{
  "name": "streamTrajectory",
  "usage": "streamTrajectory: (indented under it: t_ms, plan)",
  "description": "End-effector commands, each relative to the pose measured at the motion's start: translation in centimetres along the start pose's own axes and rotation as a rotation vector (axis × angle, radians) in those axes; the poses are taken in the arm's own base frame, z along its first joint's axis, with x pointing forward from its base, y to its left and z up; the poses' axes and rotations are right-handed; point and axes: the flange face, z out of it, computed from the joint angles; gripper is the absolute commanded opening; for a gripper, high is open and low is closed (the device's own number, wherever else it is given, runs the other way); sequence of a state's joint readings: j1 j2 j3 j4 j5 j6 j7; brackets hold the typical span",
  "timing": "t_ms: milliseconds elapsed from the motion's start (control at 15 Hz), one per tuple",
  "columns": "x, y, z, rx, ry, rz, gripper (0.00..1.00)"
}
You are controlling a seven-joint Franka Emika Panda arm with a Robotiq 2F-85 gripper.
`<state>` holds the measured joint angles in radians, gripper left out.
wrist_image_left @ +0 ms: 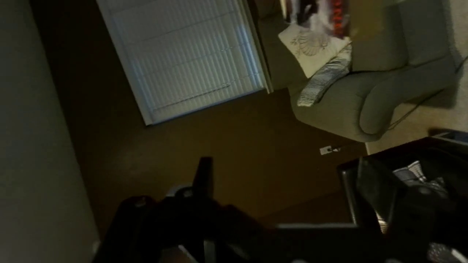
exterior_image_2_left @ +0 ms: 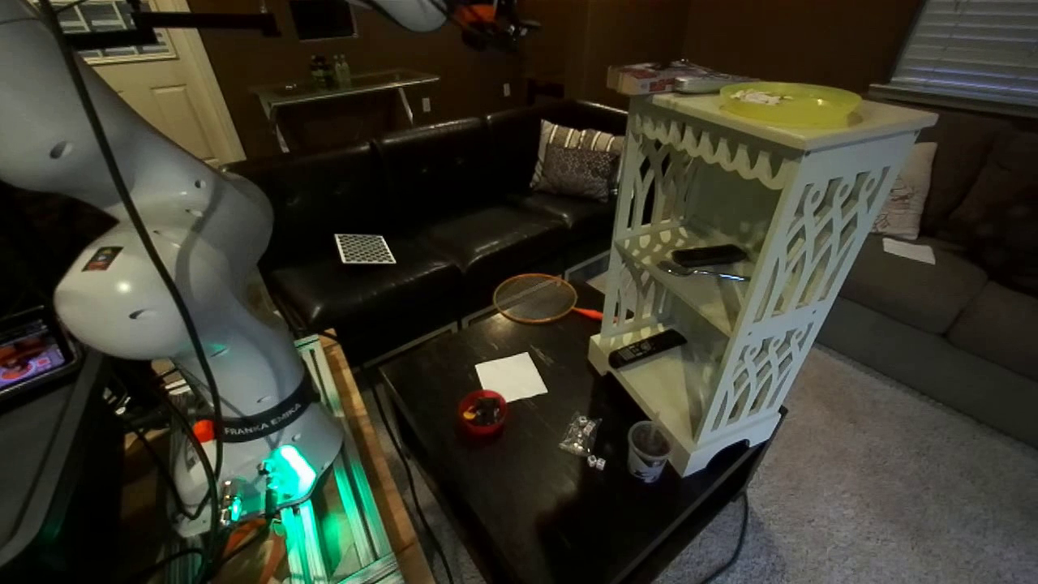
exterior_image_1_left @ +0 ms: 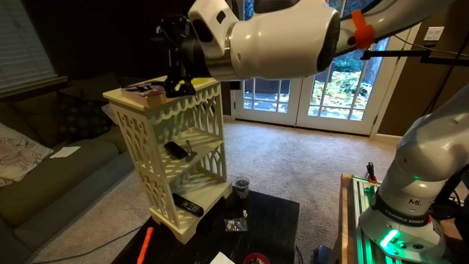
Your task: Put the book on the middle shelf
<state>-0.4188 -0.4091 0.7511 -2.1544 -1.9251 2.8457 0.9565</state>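
Note:
The book [exterior_image_1_left: 144, 91] lies flat on the top board of the cream-white rack [exterior_image_1_left: 128, 128], partly past its edge. It shows in an exterior view [exterior_image_2_left: 641, 79] and, blurred, at the top of the wrist view [wrist_image_left: 320, 16]. The middle shelf [exterior_image_1_left: 199, 141], also in an exterior view [exterior_image_2_left: 705, 296], bears a black phone-like bar [exterior_image_1_left: 176, 150] and a metal spoon-like utensil [exterior_image_2_left: 701, 272]. My gripper [exterior_image_1_left: 168, 60] is above the rack's level and apart from the book. In the wrist view its fingers [wrist_image_left: 285, 162] stand wide apart with nothing between them.
A yellow-green plate [exterior_image_2_left: 799, 104] and a grey object [exterior_image_2_left: 705, 83] share the rack's top. A remote [exterior_image_2_left: 647, 349] lies on the lowest board. The dark table [exterior_image_2_left: 519, 487] holds a cup [exterior_image_2_left: 649, 454], a small bag [exterior_image_2_left: 581, 434], a red bowl [exterior_image_2_left: 483, 414], paper [exterior_image_2_left: 511, 376] and a racket [exterior_image_2_left: 535, 298].

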Motion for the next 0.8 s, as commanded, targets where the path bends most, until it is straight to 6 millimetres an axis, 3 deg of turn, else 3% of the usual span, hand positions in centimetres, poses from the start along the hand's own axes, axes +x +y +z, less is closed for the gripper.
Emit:
streamTrajectory:
  t_ms: [0,200,400,467,600,733]
  plan:
    - [0.6,1.7,2.5,-0.103,0.082,-0.12,1.0]
    - [0.6,-0.3,3.8,-0.191,0.143,-0.23,1.0]
    - [-4.1,-3.7,6.0,-0.234,0.16,-0.281,1.0]
    - [-2.4,-5.1,5.7,-0.231,0.1,-0.314,1.0]
    - [-5.3,-6.1,6.7,-0.241,0.043,-0.302,1.0]
    - [-6.7,-6.8,6.7,-0.246,0.016,-0.287,1.0]
